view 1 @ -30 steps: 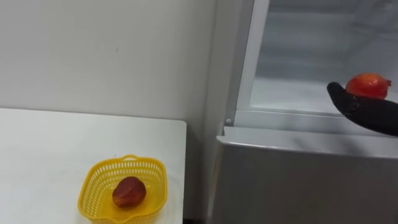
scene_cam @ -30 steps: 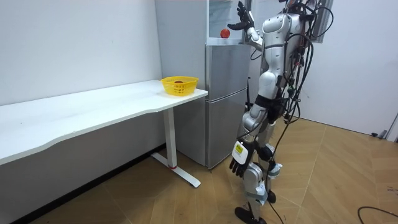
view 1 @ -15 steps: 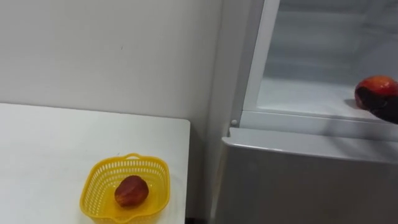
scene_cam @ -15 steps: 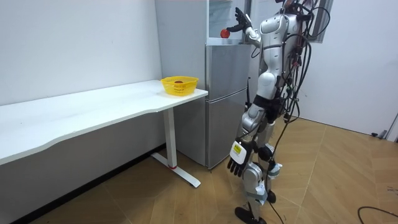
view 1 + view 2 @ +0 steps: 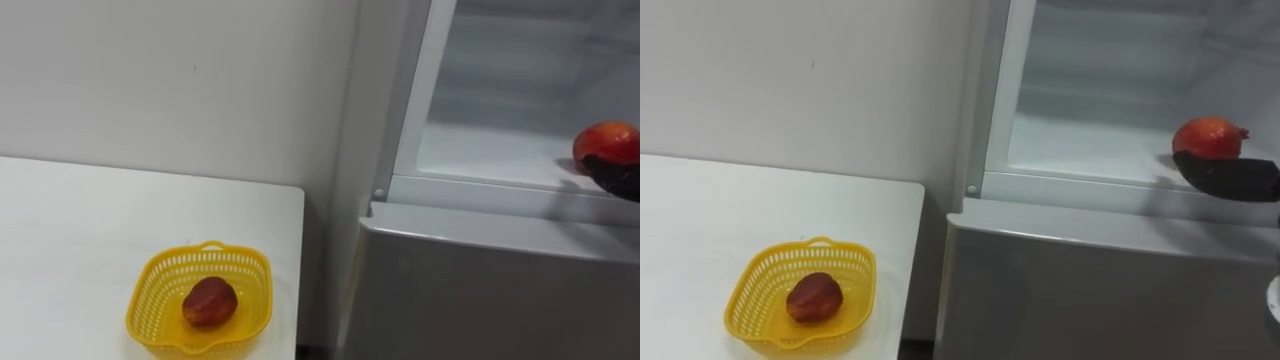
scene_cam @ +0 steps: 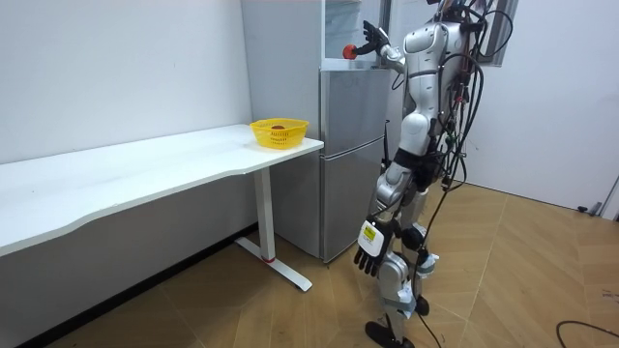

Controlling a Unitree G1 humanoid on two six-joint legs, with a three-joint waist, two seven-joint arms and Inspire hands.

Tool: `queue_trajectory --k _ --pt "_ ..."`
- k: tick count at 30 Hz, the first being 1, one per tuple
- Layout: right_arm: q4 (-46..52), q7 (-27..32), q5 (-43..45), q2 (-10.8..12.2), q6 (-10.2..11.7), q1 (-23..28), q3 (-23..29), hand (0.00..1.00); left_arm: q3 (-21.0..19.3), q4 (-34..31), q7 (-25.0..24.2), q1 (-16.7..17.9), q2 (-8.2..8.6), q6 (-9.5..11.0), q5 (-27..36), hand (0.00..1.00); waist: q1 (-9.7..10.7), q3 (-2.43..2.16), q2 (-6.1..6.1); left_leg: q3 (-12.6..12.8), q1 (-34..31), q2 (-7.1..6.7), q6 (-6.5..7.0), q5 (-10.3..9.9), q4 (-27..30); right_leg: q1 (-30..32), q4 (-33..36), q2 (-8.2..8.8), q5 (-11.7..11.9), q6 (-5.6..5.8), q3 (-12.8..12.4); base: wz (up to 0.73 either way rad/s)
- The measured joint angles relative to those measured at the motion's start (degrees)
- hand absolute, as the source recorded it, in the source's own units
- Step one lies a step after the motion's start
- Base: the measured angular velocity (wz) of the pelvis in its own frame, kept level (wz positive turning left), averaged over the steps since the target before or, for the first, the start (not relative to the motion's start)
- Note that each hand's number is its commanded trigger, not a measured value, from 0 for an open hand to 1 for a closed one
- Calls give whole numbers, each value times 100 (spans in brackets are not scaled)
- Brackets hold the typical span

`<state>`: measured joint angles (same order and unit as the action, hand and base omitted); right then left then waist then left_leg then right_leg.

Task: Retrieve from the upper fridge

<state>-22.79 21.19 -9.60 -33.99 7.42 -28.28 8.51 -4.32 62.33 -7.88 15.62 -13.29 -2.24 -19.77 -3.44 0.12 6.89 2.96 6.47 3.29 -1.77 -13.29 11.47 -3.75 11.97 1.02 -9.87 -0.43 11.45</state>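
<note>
A red round fruit (image 5: 605, 140) lies on the white shelf (image 5: 480, 150) of the open upper fridge compartment, at its right front. My right hand (image 5: 615, 176) reaches in from the right, and its dark underside lies against the fruit's lower front. In the room view that hand (image 6: 369, 41) is raised at the fridge top with its fingers straight and spread beside the fruit (image 6: 349, 51). My left hand (image 6: 370, 256) hangs relaxed by my leg. I stand in front of the fridge.
The closed grey lower fridge door (image 5: 480, 290) is right below the shelf. To the left, a yellow basket (image 5: 150, 290) with a dark red fruit (image 5: 208, 303) stands near the corner of the white table (image 5: 70, 230), against a white wall.
My right hand has dropped and drawn in against the fruit; its thumb no longer sticks out left of it. The eye view has shifted slightly. The left hand stays down.
</note>
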Motion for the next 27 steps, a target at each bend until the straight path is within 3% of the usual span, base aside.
queue_trajectory --k 14,15,16,23,27 --pt "-399 -498 -586 0 -227 -103 -44 0 -8 -283 73 84 -14 -120 -76 0 -28 -9 9 -51 -47 2 0 0 31 2 -4 6 1 -1 62 1" --pt "-421 -519 -582 0 -240 -104 -44 0 -9 -287 83 86 -15 -120 -76 0 -29 -13 9 -54 -58 2 0 0 34 10 3 9 1 -1 68 0" --pt "-426 -527 -582 0 -252 -116 -44 0 -16 -287 98 93 -15 -126 -76 0 -46 -48 15 -54 -99 2 -1 1 38 76 34 11 0 -1 68 0" --pt "-660 -654 -678 -3 -382 -405 -56 0 -111 -289 79 126 -15 -172 -48 0 -29 -51 24 -71 -177 -7 -1 1 119 101 68 27 -1 -3 80 1" --pt "-864 -713 -707 -219 -389 -437 -122 0 -120 -350 45 153 -34 -241 -50 0 -46 -60 54 -147 -290 -16 -2 2 166 182 75 41 1 -8 157 9"
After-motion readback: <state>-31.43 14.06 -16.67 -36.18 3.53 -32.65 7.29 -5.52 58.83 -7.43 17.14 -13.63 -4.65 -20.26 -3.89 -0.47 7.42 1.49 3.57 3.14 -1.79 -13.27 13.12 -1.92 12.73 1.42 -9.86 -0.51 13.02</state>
